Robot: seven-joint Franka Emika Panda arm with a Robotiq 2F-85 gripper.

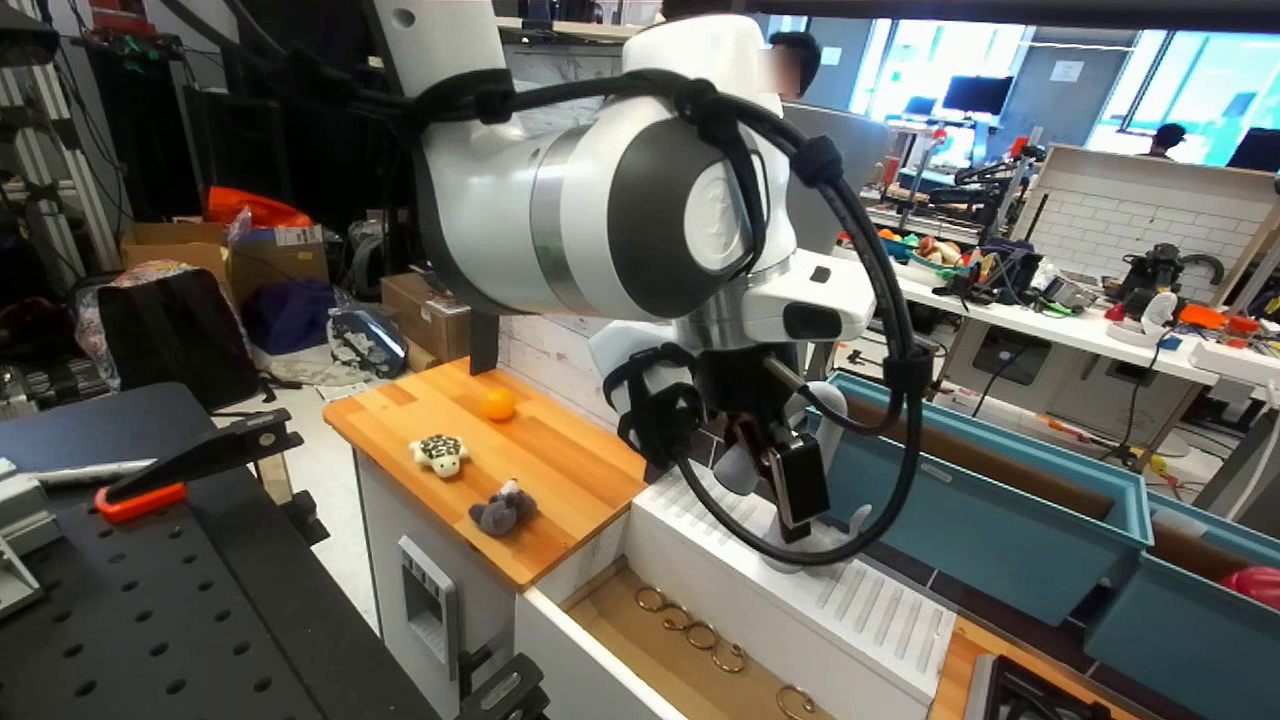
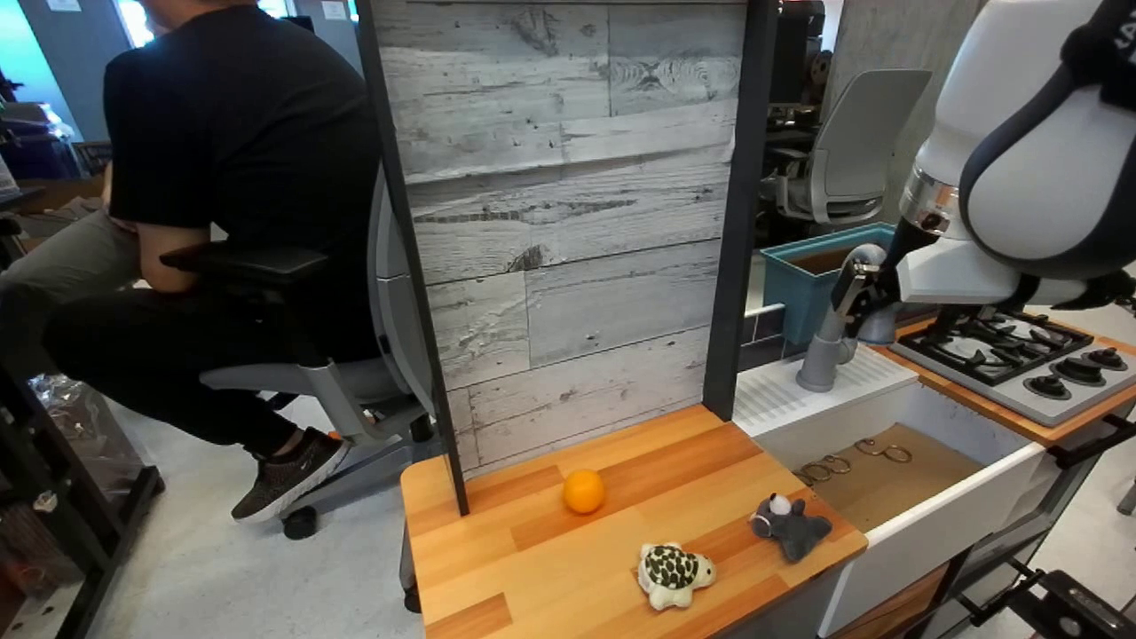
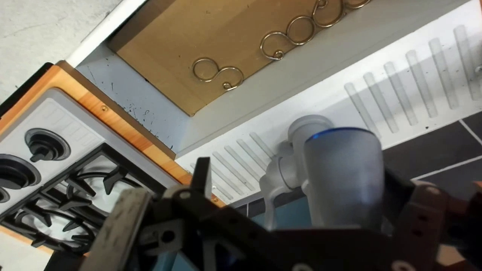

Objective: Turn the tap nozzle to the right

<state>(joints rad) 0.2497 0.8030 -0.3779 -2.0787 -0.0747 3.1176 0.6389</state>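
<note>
Behind basin edge [image 3: 241, 119], tap nozzle [image 3: 344, 175]

Read from my station: wooden countertop [image 2: 674, 497], pieced from lighter and darker blocks. I log three things on it, all apart: round orange object [image 2: 584, 491] toward the back edge, turtle toy [image 2: 673, 575] with dark-patterned shell nearer the front, grey soft toy [image 2: 792, 530] near the corner beside the white sink [image 2: 932, 532]. The sink's ridged ledge [image 2: 765, 390] carries the grey tap nozzle [image 2: 828, 342]. Past it I note a second wooden section [image 3: 116, 122], carrying the hob [image 2: 1012, 377].
</note>
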